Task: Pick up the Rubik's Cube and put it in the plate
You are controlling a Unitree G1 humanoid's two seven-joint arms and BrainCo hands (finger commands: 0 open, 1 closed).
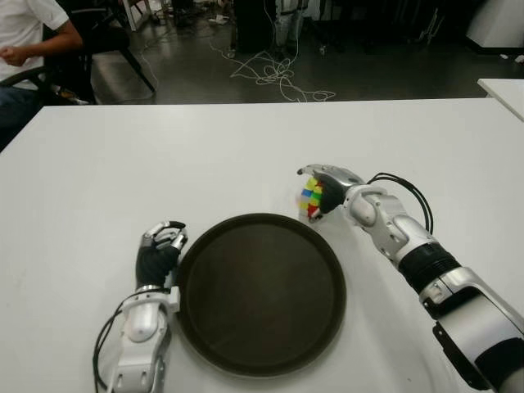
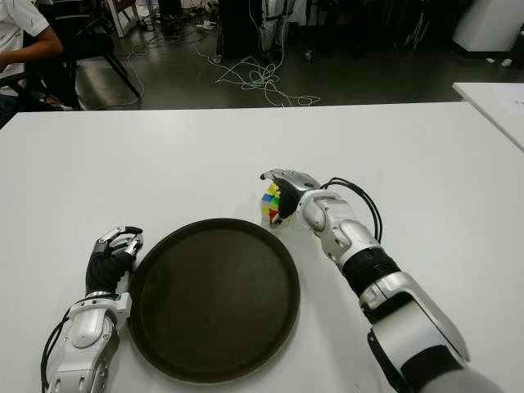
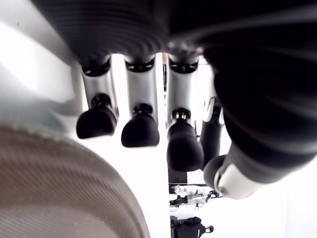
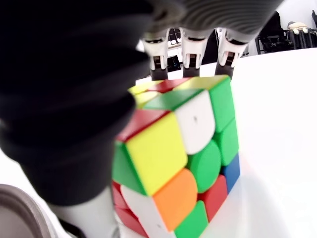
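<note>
Just beyond the plate's point(image 1: 246, 364) far right rim, my right hand point(image 1: 327, 187) is open around the cube point(image 1: 310, 198); I'd lift clear before crossing. Left hand point(image 1: 160, 250), curled empty, sits beside its left rim.

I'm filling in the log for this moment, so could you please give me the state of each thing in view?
Rubik's Cube: scrambled, on the table beside the plate's far rim.
Plate: upright, nothing in it.
Right hand: open around the cube.
Left hand: fingers curled, holding nothing, left of the plate.
</note>
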